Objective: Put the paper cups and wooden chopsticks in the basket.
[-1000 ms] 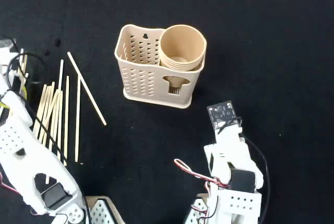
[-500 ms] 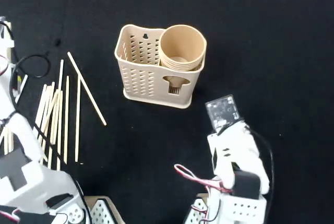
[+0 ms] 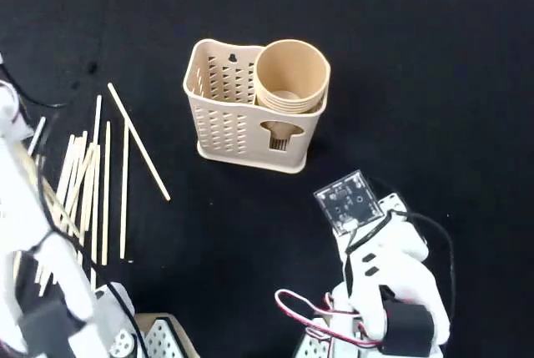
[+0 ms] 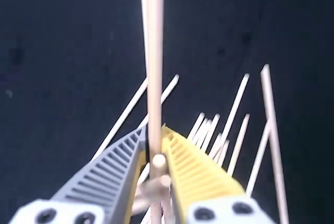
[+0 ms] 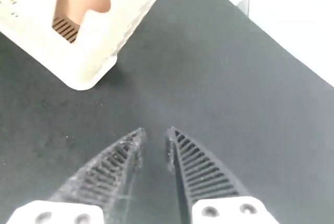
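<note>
In the left wrist view my left gripper [image 4: 155, 132] is shut on one wooden chopstick [image 4: 154, 51], which sticks out past the fingertips above the black table. Several loose chopsticks [image 4: 237, 130] lie below it; the high view shows these chopsticks [image 3: 92, 174] spread at the table's left, beside the left arm [image 3: 25, 224]. The beige basket [image 3: 225, 116] stands mid-table with a stack of paper cups [image 3: 290, 74] in its right compartment. My right gripper [image 5: 155, 132] hovers over bare table near the basket's corner [image 5: 83, 72], open by a narrow gap with nothing in it.
The right arm [image 3: 380, 274] stands at the near right of the black table [image 3: 434, 83]. One chopstick [image 3: 138, 141] lies at a slant between the pile and the basket. The basket's left compartment [image 3: 219, 78] holds nothing that I can see.
The left arm has swung and risen along the table's left edge over the chopsticks. The right arm's wrist has lifted and turned a little, drawing back toward the near side.
</note>
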